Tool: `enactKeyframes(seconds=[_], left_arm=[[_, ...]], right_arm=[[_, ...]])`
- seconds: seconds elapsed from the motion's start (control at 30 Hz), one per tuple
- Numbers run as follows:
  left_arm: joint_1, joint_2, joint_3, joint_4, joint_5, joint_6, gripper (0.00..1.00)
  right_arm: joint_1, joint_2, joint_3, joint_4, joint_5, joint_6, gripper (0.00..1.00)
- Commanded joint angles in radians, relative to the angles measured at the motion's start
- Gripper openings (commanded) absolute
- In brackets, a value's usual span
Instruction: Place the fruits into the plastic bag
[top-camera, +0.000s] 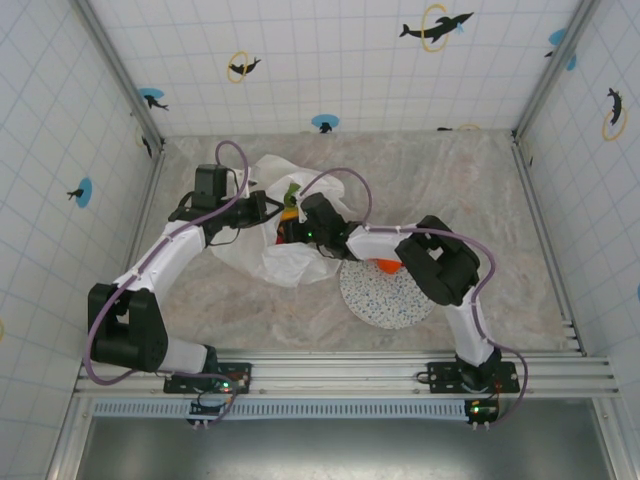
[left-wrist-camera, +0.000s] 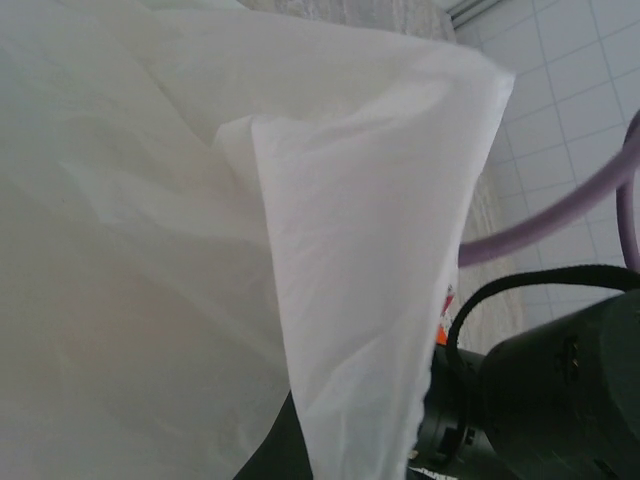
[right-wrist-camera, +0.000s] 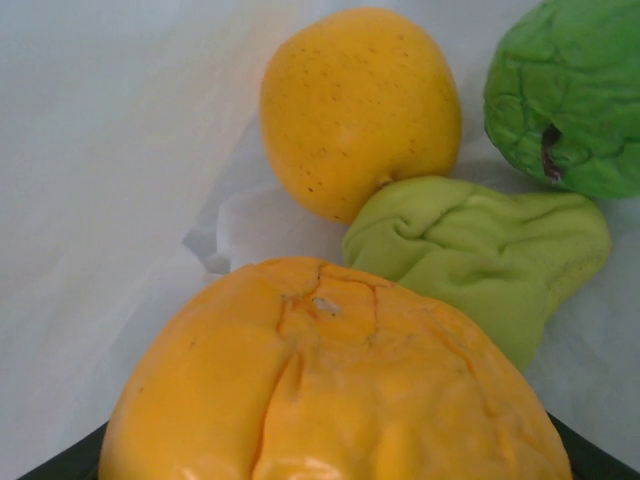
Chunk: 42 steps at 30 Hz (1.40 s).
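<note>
Left fingers (top-camera: 262, 208) pinch the crinkled white plastic bag (top-camera: 275, 262) at its rim; right fingers (top-camera: 293, 226), spread around a yellow-orange toy fruit (right-wrist-camera: 330, 380), hang directly over its mouth.

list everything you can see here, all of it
bag: one, white, mid table
big fruit: one, orange-yellow, in right tool, over bag
round fruit: one, yellow, in bag
pear: one, light green, in bag beside round fruit
green fruit: one, dark green, in bag
plate: one, speckled white, right of bag
plate fruit: one, orange, on plate, by right arm
table: one, beige, underneath
left tool: one, black, shut on bag edge
right tool: one, black, at bag mouth, holding big fruit
</note>
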Motion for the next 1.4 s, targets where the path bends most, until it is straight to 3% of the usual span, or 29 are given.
enactKeyframes(seconds=[0.0, 0.27, 0.5, 0.93, 1.37], left_arm=[[-0.006, 0.009, -0.005, 0.012, 0.027, -0.004, 0.0], [-0.007, 0.013, -0.006, 0.013, 0.027, 0.002, 0.0], [-0.007, 0.015, -0.008, 0.013, 0.026, 0.004, 0.0], [-0.006, 0.019, -0.008, 0.013, 0.026, 0.007, 0.0], [-0.007, 0.033, -0.031, 0.02, 0.025, 0.005, 0.0]], right_arm=[[-0.01, 0.011, 0.041, 0.006, 0.017, 0.045, 0.66], [-0.011, -0.081, -0.039, -0.045, 0.039, 0.019, 0.82], [-0.011, -0.139, -0.047, -0.134, 0.024, -0.011, 0.88], [-0.014, -0.333, -0.116, -0.455, 0.121, -0.136, 0.88], [-0.045, -0.601, -0.353, -0.511, 0.052, -0.189, 0.83]])
